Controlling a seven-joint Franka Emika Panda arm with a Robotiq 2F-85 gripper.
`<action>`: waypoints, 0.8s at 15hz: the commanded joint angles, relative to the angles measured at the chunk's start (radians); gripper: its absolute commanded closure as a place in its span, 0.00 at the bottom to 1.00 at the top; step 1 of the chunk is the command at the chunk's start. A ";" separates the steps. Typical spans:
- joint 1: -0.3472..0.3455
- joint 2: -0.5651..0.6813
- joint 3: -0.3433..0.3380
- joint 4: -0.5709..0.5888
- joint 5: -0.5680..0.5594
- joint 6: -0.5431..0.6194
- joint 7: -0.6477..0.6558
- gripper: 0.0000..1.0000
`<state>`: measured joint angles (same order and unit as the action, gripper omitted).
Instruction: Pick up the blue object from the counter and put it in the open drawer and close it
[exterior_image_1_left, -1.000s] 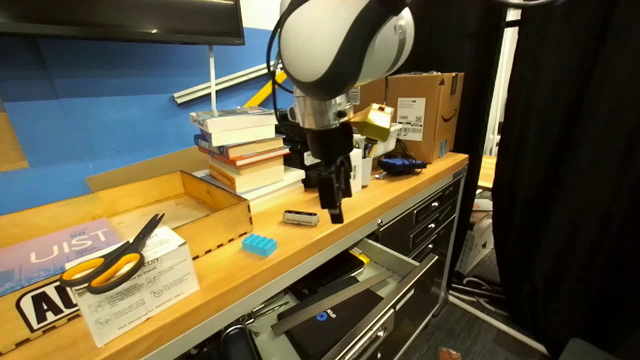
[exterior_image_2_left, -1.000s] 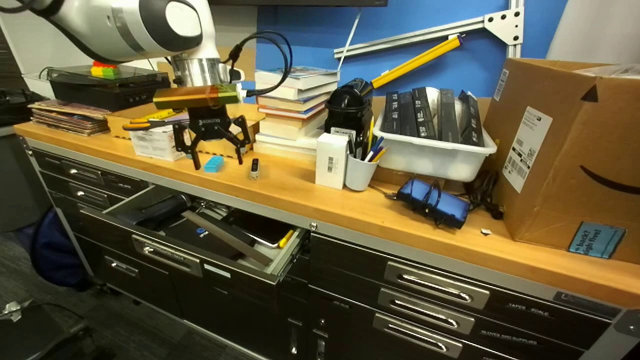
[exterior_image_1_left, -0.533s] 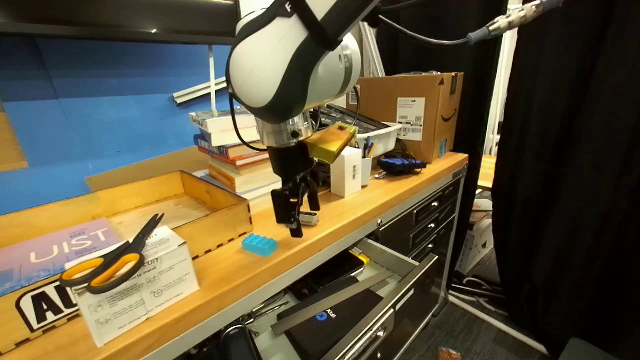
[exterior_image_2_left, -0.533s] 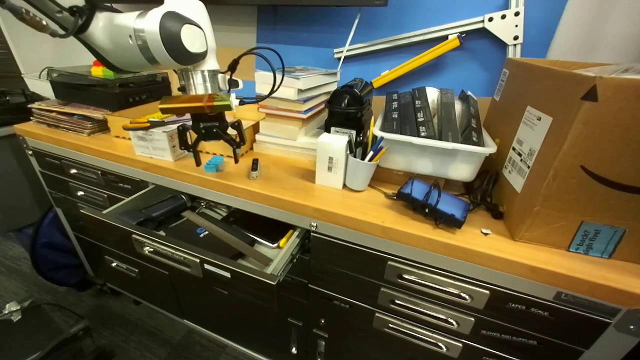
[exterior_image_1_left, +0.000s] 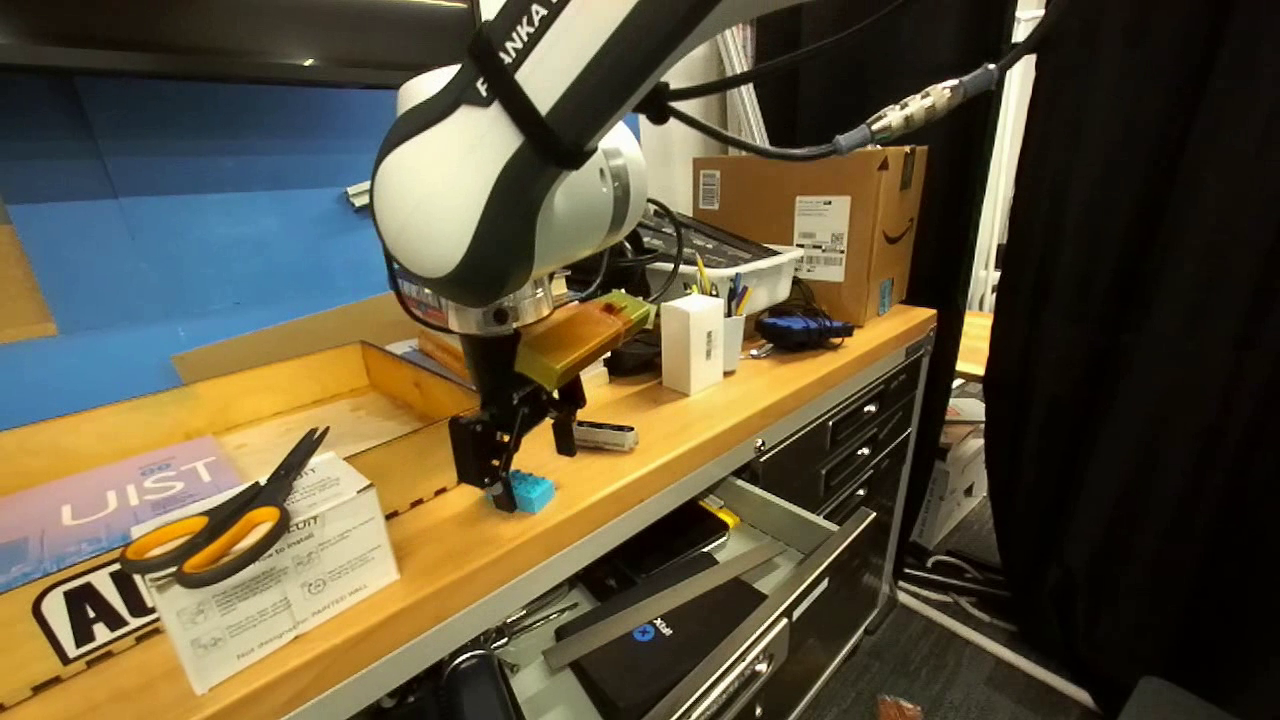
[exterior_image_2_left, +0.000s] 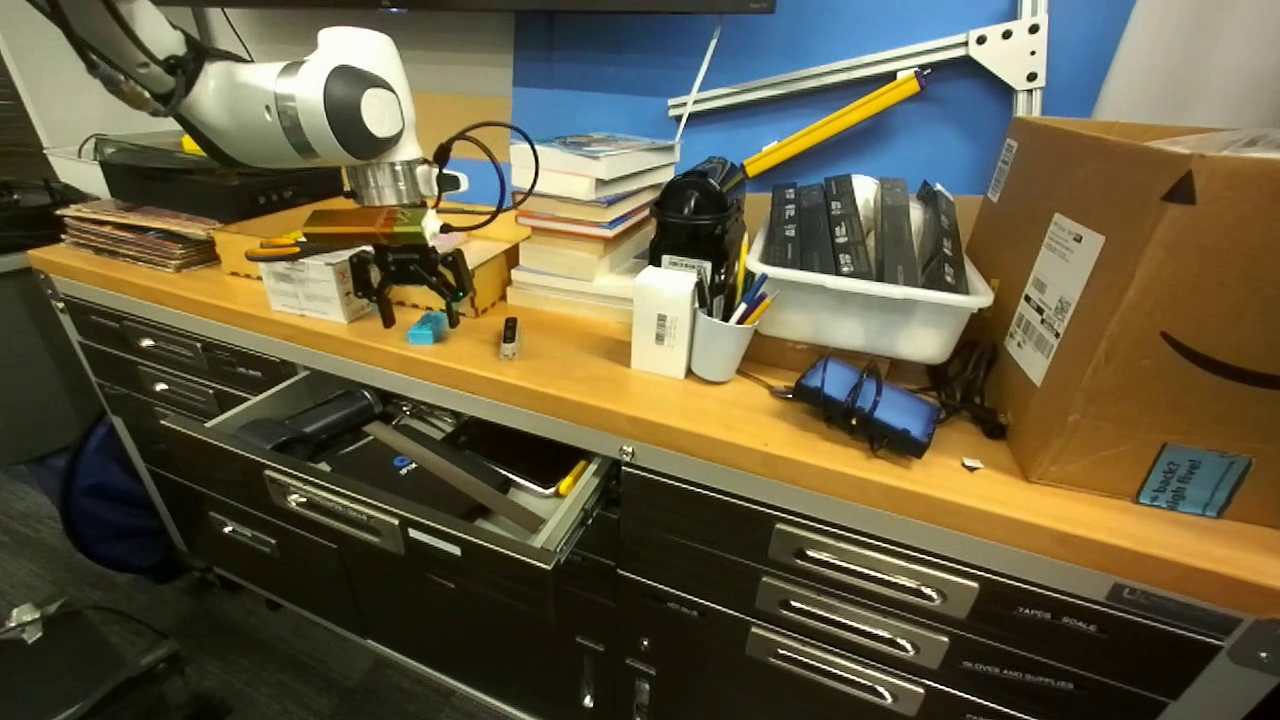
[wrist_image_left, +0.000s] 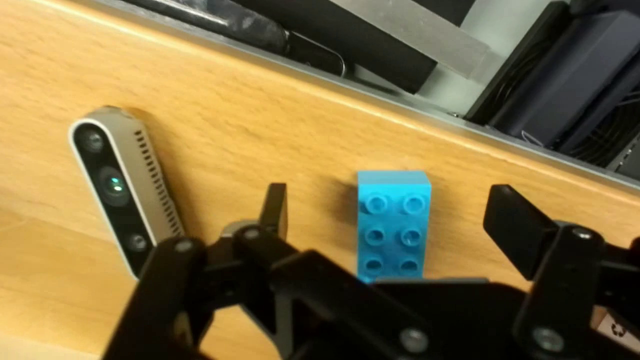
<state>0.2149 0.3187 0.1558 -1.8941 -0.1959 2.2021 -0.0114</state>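
The blue block (exterior_image_1_left: 534, 491) lies on the wooden counter (exterior_image_1_left: 680, 440), studs up. It also shows in an exterior view (exterior_image_2_left: 426, 330) and in the wrist view (wrist_image_left: 393, 225), where the gripper hides its lower end. My gripper (exterior_image_1_left: 535, 472) is open and empty, pointing down just above the block. In the wrist view the block lies between the spread fingers of the gripper (wrist_image_left: 387, 207), with a gap on both sides. The black drawer (exterior_image_2_left: 490, 565) stands open below the counter edge, with a dark box, a grey bar and tools inside.
A small silver camera bar (wrist_image_left: 115, 185) lies on the counter beside the block. A white carton (exterior_image_1_left: 290, 590) with scissors (exterior_image_1_left: 235, 530) on top and a wooden tray (exterior_image_1_left: 440, 450) stand on the block's other side. Books (exterior_image_2_left: 590, 210) are stacked behind.
My gripper has come down and across the counter, past the camera bar to above the blue block. Its fingers stay apart. The block and the drawer have not moved.
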 joint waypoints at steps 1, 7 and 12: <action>0.037 0.053 -0.013 0.054 -0.043 0.059 0.089 0.25; 0.038 0.025 -0.018 0.024 -0.051 0.050 0.099 0.67; -0.011 -0.064 -0.016 -0.086 -0.037 0.002 -0.014 0.88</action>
<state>0.2341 0.3439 0.1450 -1.8845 -0.2373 2.2309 0.0571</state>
